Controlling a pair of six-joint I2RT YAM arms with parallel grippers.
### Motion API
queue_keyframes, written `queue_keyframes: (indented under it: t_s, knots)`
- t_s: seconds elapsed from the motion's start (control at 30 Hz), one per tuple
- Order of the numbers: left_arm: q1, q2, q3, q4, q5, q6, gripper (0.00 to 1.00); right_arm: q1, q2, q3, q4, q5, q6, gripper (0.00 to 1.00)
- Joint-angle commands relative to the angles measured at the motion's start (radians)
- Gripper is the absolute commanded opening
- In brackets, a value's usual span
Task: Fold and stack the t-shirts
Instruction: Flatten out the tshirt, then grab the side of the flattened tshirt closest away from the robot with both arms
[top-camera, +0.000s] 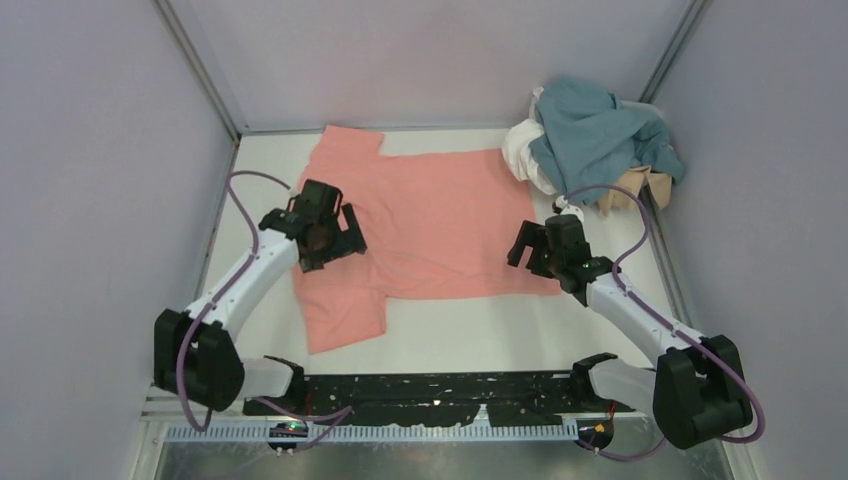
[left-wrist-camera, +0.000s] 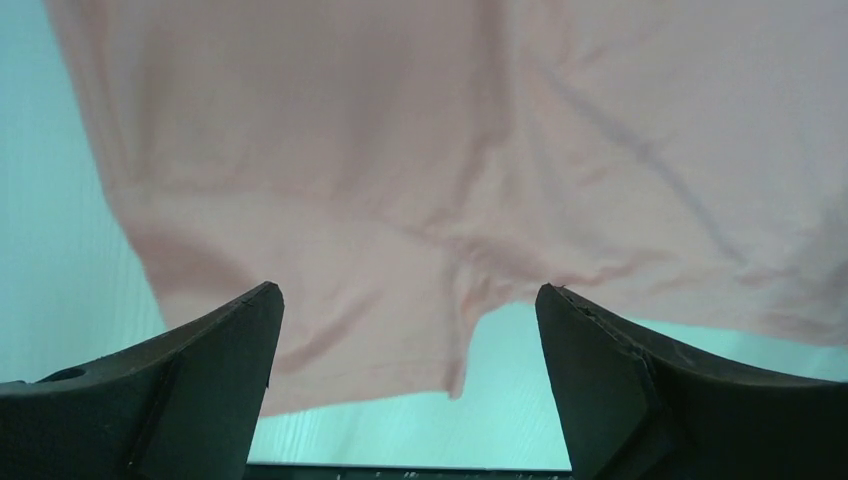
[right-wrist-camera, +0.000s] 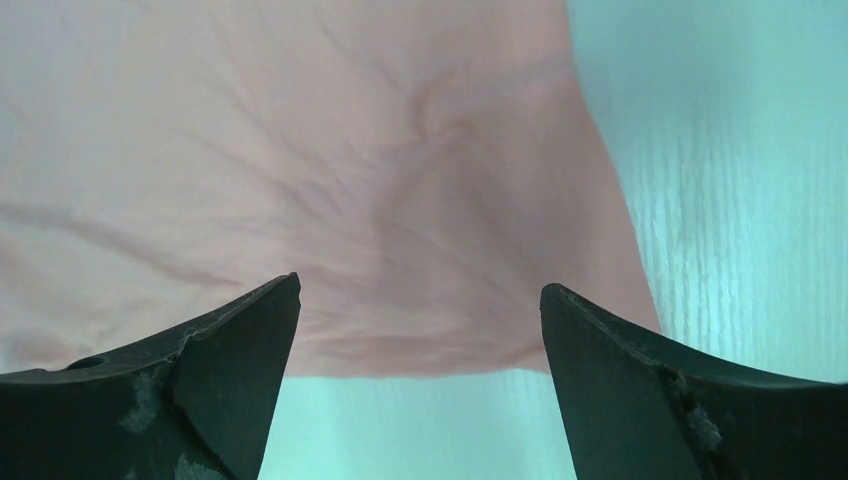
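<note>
Two open grippers over one spread shirt

Both pincers stand spread and hold nothing: the left gripper (top-camera: 335, 240) hangs above the sleeve end of the salmon-pink t-shirt (top-camera: 440, 225), its fingers (left-wrist-camera: 215, 350) framing the near sleeve and underarm notch. The right gripper (top-camera: 530, 250) hangs over the hem end, its fingers (right-wrist-camera: 230, 330) framing the near hem corner. That shirt lies flat and sideways mid-table (top-camera: 480, 330), sleeves to the left. The teal-blue t-shirt (top-camera: 595, 135), white t-shirt (top-camera: 525, 155) and tan t-shirt (top-camera: 635, 188) sit crumpled together in the far right corner.
</note>
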Motion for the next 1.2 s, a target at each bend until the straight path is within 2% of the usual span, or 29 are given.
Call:
queue_keyframes:
  t_s: [0.0, 0.2, 0.33, 0.5, 0.73, 0.9, 1.03, 1.17]
  knots:
    - [-0.048, -0.193, -0.305, -0.07, -0.109, -0.146, 1.0, -0.003, -0.07, -0.064, -0.066, 0.046, 0.021, 0.95]
    - [-0.117, -0.531, -0.55, -0.241, -0.164, -0.365, 1.0, -0.004, -0.111, -0.104, -0.056, 0.035, 0.021, 0.95]
    - [-0.121, -0.644, -0.647, -0.287, -0.23, -0.49, 1.0, -0.003, -0.11, -0.105, -0.049, 0.024, 0.015, 0.95]
    - [-0.121, -0.67, -0.733, -0.098, -0.172, -0.531, 0.96, -0.004, -0.095, -0.103, -0.038, 0.013, 0.013, 0.95]
    - [-0.121, -0.595, -0.757, -0.056, -0.183, -0.566, 0.94, -0.004, -0.082, -0.099, -0.041, 0.014, 0.007, 0.95]
    - [-0.121, -0.548, -0.757, -0.03, -0.156, -0.561, 0.73, -0.003, -0.07, -0.094, -0.046, 0.023, 0.006, 0.95]
    - [-0.12, -0.542, -0.764, -0.023, -0.144, -0.574, 0.59, -0.004, -0.063, -0.089, -0.052, 0.027, 0.009, 0.95]
    - [-0.121, -0.551, -0.775, -0.018, -0.138, -0.584, 0.4, -0.004, -0.062, -0.089, -0.062, 0.042, 0.014, 0.95]
